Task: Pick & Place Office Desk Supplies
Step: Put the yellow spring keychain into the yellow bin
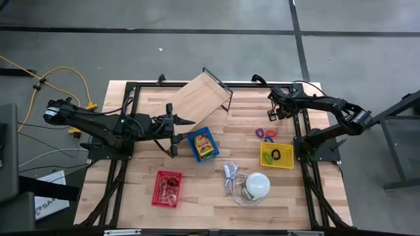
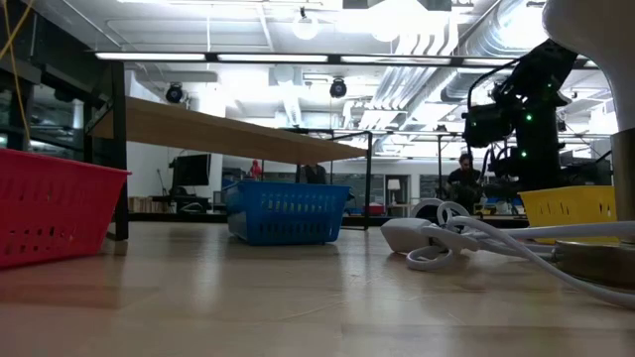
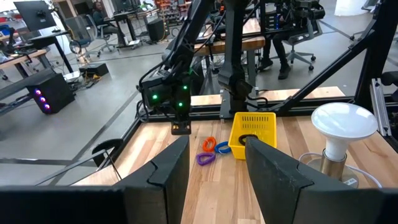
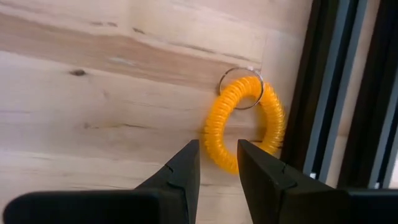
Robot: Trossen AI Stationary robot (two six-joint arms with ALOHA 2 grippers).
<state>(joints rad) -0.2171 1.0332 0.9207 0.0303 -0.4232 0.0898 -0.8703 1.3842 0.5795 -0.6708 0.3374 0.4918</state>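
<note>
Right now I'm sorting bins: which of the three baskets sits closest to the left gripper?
The blue basket, just beside the left gripper. The red basket lies nearer the table's front edge, the yellow basket toward the right arm.

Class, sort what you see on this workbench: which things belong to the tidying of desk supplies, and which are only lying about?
Part of the job:
- orange coiled wrist band with metal ring, right gripper above it, jaws open
- purple, blue and orange coils
- yellow plastic basket
- blue plastic basket
- red plastic basket

Lying about:
- white dome lamp with white cord
- tilted wooden board
</note>
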